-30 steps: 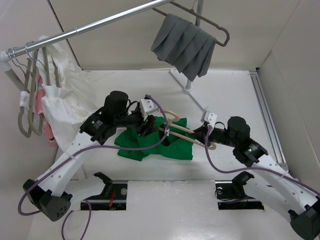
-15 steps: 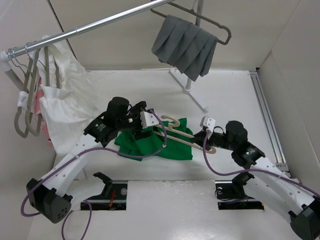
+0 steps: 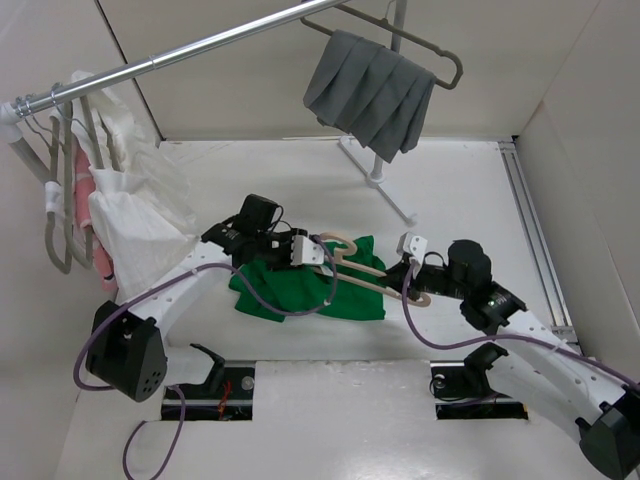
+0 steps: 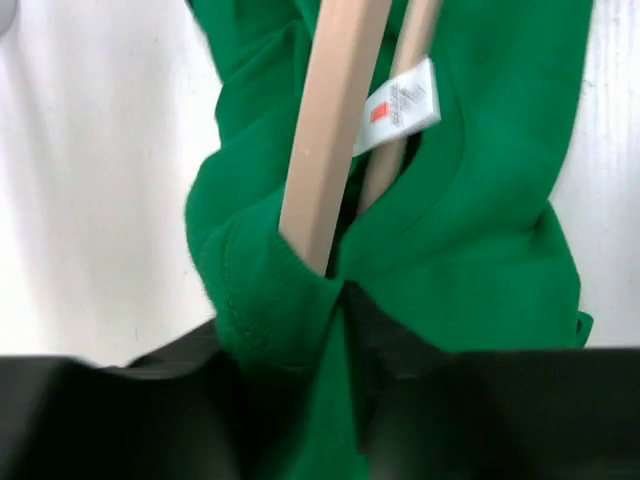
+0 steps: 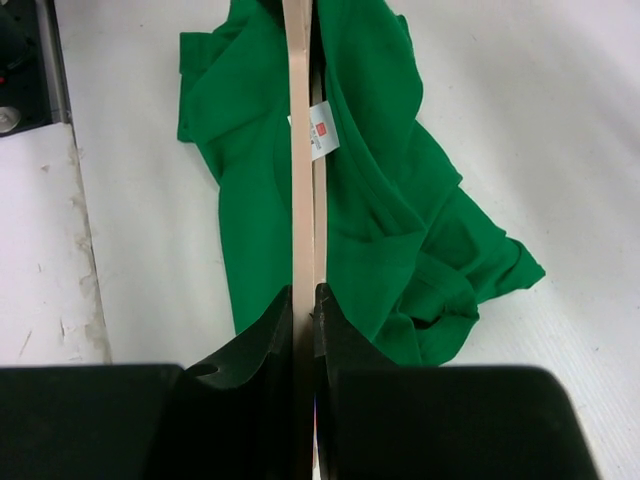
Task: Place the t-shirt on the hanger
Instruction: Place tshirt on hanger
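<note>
Two arms work one garment. The left gripper (image 4: 335, 350) is closing on a fold of the bright green t-shirt (image 3: 300, 290) at its collar. The right gripper (image 5: 305, 300), just off the t-shirt's right edge, is clamped on one end of the beige hanger (image 3: 365, 270). The t-shirt lies crumpled on the white table (image 3: 470, 190), and the hanger slants across its upper half with the hook at the shirt's far edge. From the left wrist, one hanger arm appears to enter the neck opening just beside the white neck label (image 4: 400, 108). The step in hand looks to be threading the hanger through the collar. The next move likely calls for the right arm to push the hanger deeper toward the t-shirt's shoulder. The left would hold the collar open so that the cloth does not bunch ahead of the tip.
</note>
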{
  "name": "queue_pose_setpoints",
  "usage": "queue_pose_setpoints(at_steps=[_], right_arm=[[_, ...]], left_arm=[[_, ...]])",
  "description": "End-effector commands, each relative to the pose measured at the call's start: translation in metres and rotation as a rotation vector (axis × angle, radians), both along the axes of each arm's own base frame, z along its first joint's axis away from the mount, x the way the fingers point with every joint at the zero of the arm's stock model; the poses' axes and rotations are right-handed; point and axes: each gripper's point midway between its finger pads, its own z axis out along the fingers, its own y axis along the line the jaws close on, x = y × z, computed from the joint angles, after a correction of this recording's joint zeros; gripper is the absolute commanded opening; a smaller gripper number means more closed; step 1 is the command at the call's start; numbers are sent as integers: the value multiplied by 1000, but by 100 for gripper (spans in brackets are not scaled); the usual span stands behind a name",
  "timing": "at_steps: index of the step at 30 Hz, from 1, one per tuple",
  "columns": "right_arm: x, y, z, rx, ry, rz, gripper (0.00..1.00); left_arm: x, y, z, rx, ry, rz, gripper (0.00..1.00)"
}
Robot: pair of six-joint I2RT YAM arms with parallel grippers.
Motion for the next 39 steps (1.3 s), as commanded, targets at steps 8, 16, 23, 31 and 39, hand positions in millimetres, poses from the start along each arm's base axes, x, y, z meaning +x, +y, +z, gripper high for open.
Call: queue_pose_setpoints(at_steps=[8, 16, 23, 31, 39], right_arm=[[16, 14, 39, 81, -130, 31, 0], [42, 37, 61, 60, -173, 84, 0], [46, 40, 66, 63, -177, 83, 15], [26, 28, 123, 130, -217, 207, 100], [86, 25, 91, -3, -50, -56, 89]], left_arm=[[-43, -39, 71, -222, 27, -239, 11], [-66, -48, 65, -235, 93, -242, 9], [-54, -33, 50, -165, 81, -117, 0], [-57, -2, 31, -43, -117, -172, 0], [-59, -2, 32, -38, -205, -252, 0]])
